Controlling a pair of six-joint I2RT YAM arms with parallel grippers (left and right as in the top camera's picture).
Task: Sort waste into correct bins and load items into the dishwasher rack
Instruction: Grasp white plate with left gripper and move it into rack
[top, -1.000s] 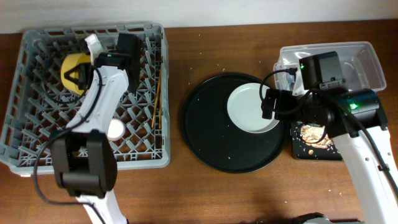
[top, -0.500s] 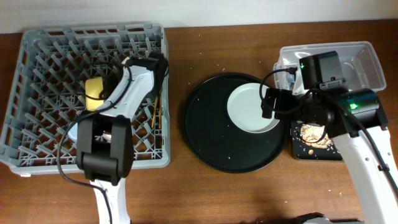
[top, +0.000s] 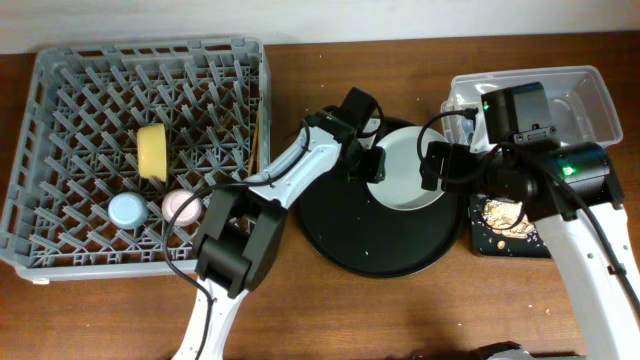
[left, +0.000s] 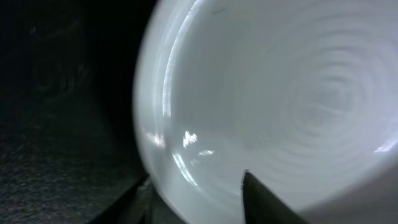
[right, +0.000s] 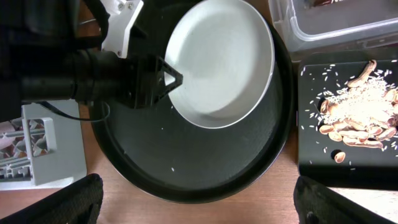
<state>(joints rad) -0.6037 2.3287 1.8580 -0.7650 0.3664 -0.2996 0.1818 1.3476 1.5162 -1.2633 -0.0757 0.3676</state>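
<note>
The pale grey-green plate (top: 405, 172) lies on the large round black tray (top: 375, 245). My left gripper (top: 372, 166) is at the plate's left rim, open, with one finger over the plate (left: 292, 93) and one beside it (left: 196, 199). It also shows in the right wrist view (right: 171, 78) at the plate (right: 224, 62). My right gripper (right: 199, 193) is wide open and empty, high above the tray's near edge. The yellow bowl (top: 152, 152), blue cup (top: 128, 210) and pink cup (top: 180, 207) sit in the dishwasher rack (top: 60, 70). The chopsticks (top: 259, 135) lie by its right wall.
The clear tub (top: 590, 85) stands at the far right, with something brown at its near end (right: 323, 3). The shallow black tray (right: 311, 155) beside it holds food scraps (right: 357, 115). The right arm (top: 560, 180) hangs over both bins.
My left arm has swung right from the rack to the plate, leaving the yellow bowl in the rack. The cups are uncovered. The right arm has not moved.
</note>
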